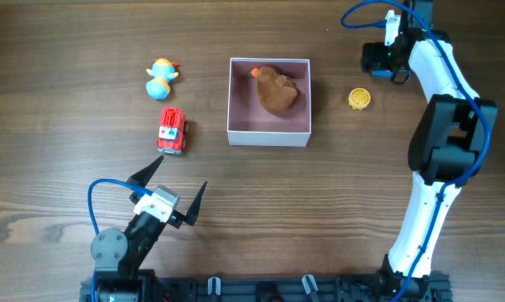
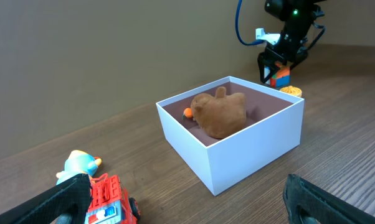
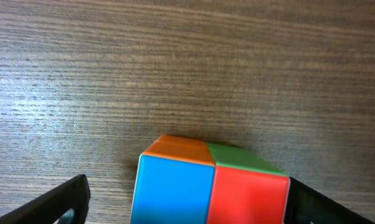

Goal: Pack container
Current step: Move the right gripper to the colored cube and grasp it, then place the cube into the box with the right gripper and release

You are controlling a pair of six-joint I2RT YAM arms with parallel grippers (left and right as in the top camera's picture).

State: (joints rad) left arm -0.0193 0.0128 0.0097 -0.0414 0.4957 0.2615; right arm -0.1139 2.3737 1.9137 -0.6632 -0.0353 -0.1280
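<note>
Right wrist: multicolour cube (image 3: 209, 186) between spread right hand (image 3: 187, 199) fingers (overhead partly hides it). Left hand (image 1: 170, 191) apart, container (image 1: 269, 137) toward 1-2 o'clock.

Quick count: one container (image 1: 269, 138) with one brown plush (image 1: 278, 91) inside. Left of it, one red toy truck (image 1: 171, 131) and one blue-and-yellow duck toy (image 1: 160, 79). Right of it, one small yellow round thing (image 1: 359, 99) and one multicolored cube (image 3: 206, 186).

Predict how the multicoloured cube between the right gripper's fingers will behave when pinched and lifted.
The cube shows flat faces and straight edges, so it probably slides rather than rolls if nudged. It looks like hard, smooth plastic: likely rigid, perhaps slightly slippery when pinched.
</note>
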